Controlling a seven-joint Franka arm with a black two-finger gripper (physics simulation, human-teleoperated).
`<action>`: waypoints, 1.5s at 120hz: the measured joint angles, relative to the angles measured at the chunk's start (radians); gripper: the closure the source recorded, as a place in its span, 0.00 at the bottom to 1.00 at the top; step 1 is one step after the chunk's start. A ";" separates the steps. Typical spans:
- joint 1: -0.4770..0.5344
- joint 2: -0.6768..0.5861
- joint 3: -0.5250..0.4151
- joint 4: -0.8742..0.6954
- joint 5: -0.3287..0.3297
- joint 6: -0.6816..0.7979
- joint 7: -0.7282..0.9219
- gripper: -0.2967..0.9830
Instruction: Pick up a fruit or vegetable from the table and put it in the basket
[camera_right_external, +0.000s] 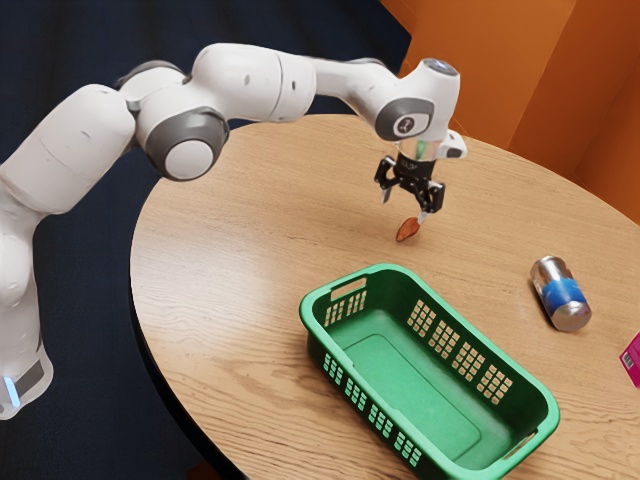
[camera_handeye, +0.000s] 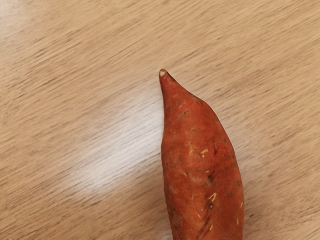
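The sweet potato (camera_right_external: 407, 230) lies on the table (camera_right_external: 215, 260), right of centre in the upper half of the exterior view, just below the gripper (camera_right_external: 404, 207). Its long axis slants from lower left to upper right there, and the line between the fingertips seems to run across it, which should suit a grasp over the narrow width. The fingers stand wide apart with nothing between them. The skin is reddish orange, specked dark and flecked yellow; the plump body tapers to a pointed, pale-tipped end. The next move is probably to centre and lower; the rounded sides could roll if one finger touches first. The green basket (camera_right_external: 545, 408) stands at the lower right of the frame, the can (camera_right_external: 562, 293) beyond it towards the right edge, near the pink box (camera_right_external: 632, 360).
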 joint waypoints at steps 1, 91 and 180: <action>0.000 0.000 0.000 0.000 0.000 0.000 -0.001 0.23; -0.021 0.034 0.009 0.013 0.035 0.009 -0.062 0.23; -0.015 0.089 0.007 0.045 0.038 0.024 -0.089 0.45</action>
